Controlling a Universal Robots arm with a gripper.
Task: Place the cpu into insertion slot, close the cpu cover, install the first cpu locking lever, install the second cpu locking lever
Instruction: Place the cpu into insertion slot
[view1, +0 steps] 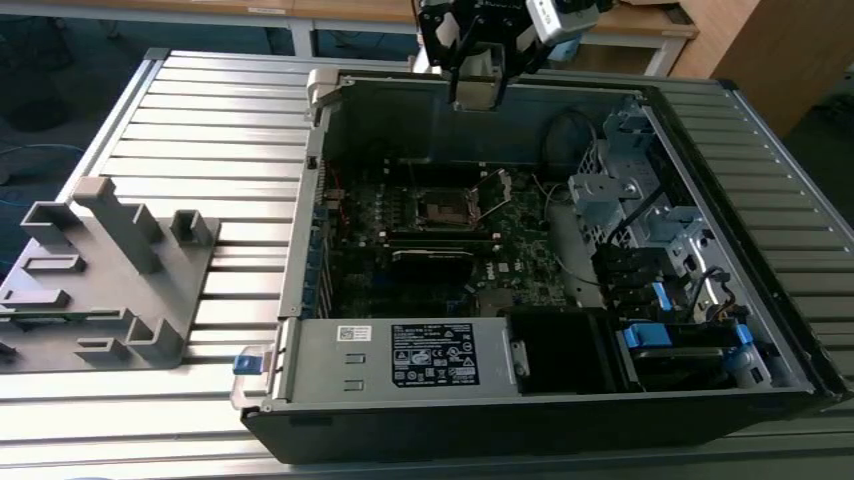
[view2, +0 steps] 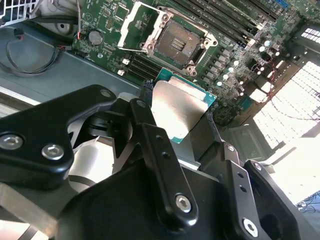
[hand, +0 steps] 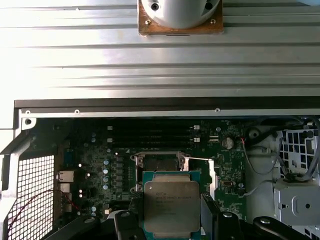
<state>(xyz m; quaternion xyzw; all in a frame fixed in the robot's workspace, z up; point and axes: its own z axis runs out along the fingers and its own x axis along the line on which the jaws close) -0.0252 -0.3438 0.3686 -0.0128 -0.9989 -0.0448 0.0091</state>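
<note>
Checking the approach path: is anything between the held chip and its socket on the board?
Nothing visible does. The chip is clamped in the fingers above the open socket, whose cover is flipped up to one side.

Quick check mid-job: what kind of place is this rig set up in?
Probably a lab or workshop bench: an open computer case lies on a slatted aluminium table, a grey fixture beside it, wooden furniture behind. The gripper holds the cpu.

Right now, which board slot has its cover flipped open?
The square insertion slot, silvery cpu cover swung up beside it; the long black memory slots carry no cover.
</note>
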